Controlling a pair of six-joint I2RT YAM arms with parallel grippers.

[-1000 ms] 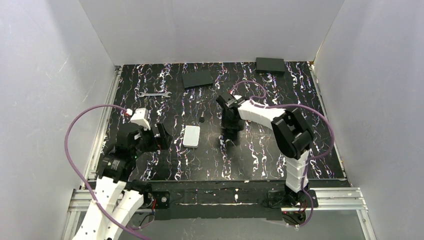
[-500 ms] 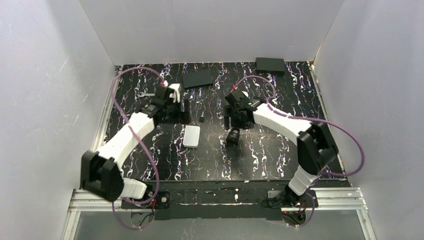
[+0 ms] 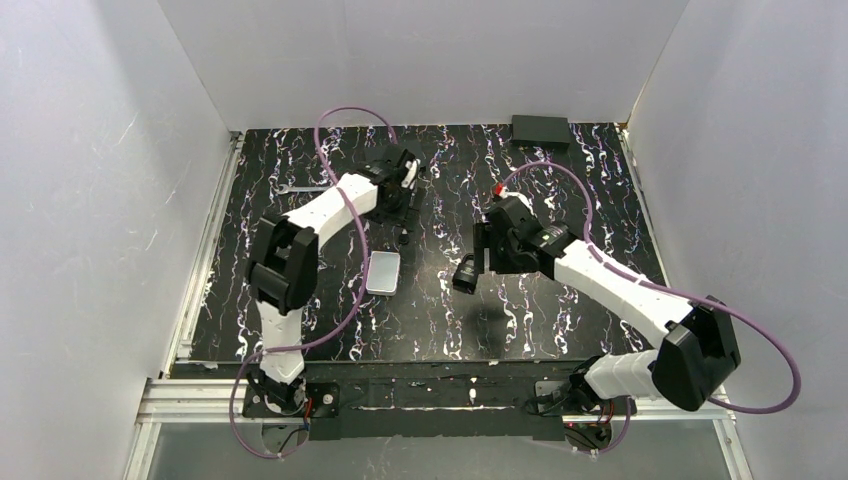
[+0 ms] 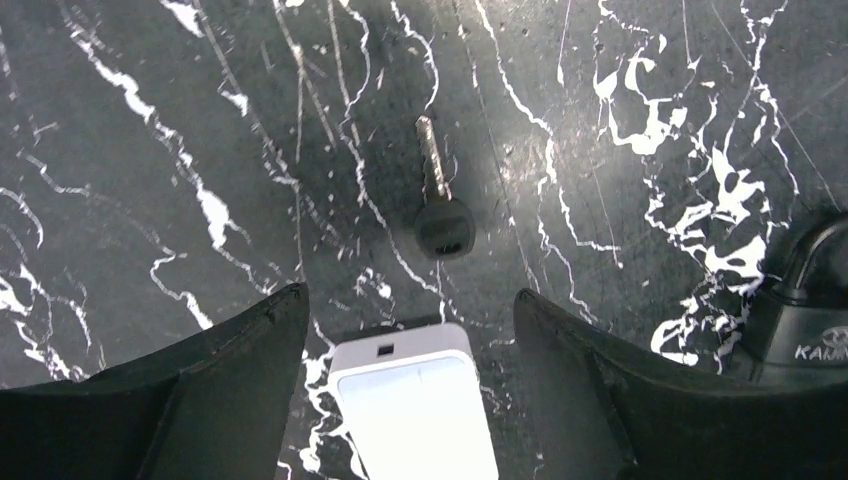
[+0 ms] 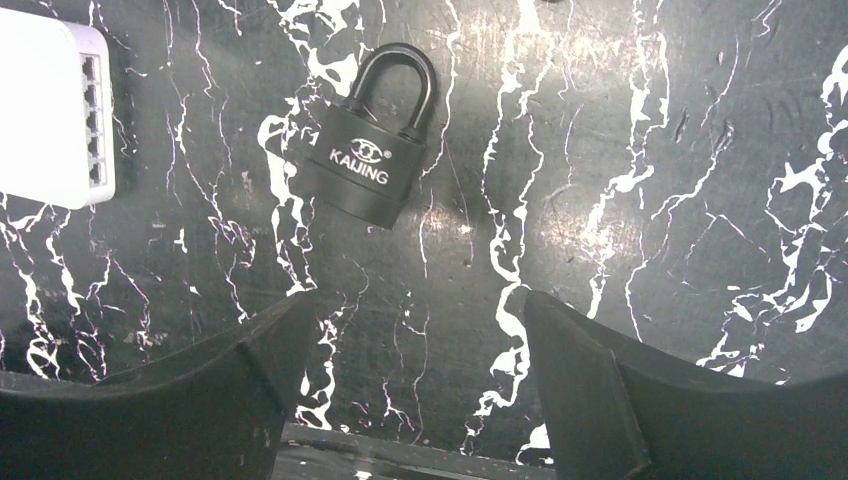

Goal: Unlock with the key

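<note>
The key, brass blade and black head, lies flat on the black marbled table; it also shows in the top view. My left gripper hovers above it, open and empty, its tips just behind the key. The black padlock lies flat with its shackle closed, also in the top view and at the left wrist view's right edge. My right gripper is open and empty, just right of the padlock in the top view.
A white rectangular box lies left of the padlock, close below the key and at the right wrist view's left edge. A silver wrench lies far left. A black box sits at the back right.
My left arm has swung from the near left out to the far middle, over the key. My right gripper has drawn back to the right, off the padlock.
</note>
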